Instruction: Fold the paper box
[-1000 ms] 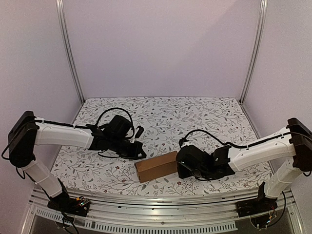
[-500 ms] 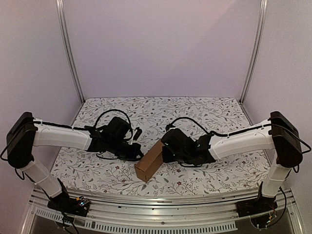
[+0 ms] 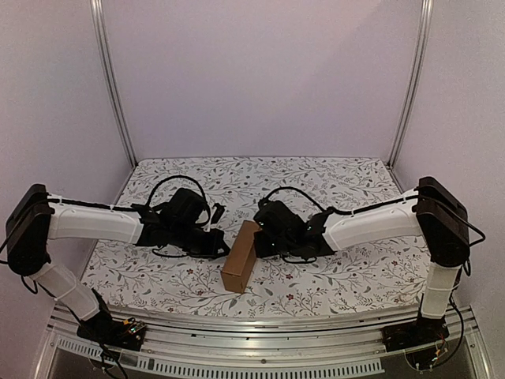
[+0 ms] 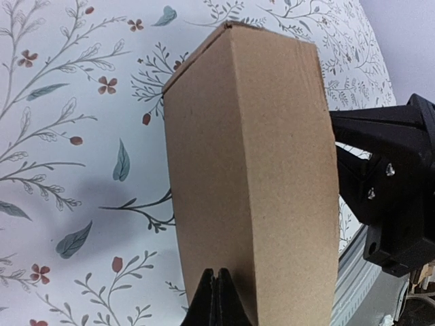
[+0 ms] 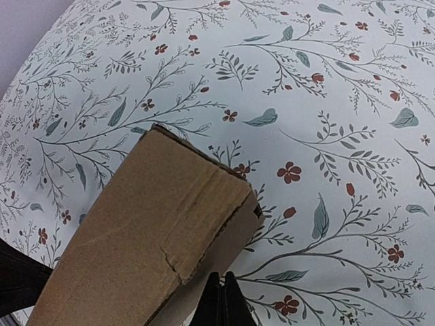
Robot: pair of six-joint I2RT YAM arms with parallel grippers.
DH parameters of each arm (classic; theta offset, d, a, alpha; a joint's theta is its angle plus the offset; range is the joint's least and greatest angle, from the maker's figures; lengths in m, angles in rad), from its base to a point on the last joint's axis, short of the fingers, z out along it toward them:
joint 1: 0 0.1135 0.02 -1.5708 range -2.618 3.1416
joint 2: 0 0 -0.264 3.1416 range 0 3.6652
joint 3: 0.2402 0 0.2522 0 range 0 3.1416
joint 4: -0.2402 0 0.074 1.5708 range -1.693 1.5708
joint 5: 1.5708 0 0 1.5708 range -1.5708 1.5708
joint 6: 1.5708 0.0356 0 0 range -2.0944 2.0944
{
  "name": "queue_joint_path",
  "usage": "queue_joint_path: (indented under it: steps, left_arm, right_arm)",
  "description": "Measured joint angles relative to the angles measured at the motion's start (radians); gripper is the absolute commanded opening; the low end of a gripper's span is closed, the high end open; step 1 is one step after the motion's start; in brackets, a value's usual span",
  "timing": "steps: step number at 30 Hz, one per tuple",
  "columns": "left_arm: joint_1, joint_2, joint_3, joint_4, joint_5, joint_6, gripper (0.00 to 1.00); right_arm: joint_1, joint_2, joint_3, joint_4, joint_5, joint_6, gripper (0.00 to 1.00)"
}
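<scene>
The paper box is a closed oblong brown cardboard box lying on the floral cloth, its long axis running from near-left to far-right. My left gripper is shut with nothing in it, its tips against the box's left long side. The left wrist view shows the box with the shut fingertips touching its side wall. My right gripper is shut and empty at the box's far right side. In the right wrist view its tips rest against the box near a creased end flap.
The floral tablecloth covers the table. Metal posts stand at the back corners against plain walls. A metal rail runs along the front edge. The right arm's black body shows behind the box in the left wrist view.
The right arm swung from the box's right end in toward the middle and turned the box from crosswise to nearly front-to-back. The left gripper stayed against its left side.
</scene>
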Motion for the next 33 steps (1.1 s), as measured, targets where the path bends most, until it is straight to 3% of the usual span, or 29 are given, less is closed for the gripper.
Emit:
queue_joint_path:
  steps: [6,14,33]
  left_arm:
    - [0.001,0.000,0.000,0.000,0.000,0.000,0.00]
    - [0.001,0.001,0.000,0.000,0.004,0.000,0.00]
    - [0.002,0.000,0.000,0.006,0.018,-0.015,0.00]
  right_arm:
    - [-0.019,-0.035,-0.081,0.008,-0.076,0.001,0.00]
    - [-0.023,-0.042,-0.242,0.144,-0.217,0.115,0.00]
    - [-0.023,0.119,-0.187,0.437,-0.359,0.340,0.00]
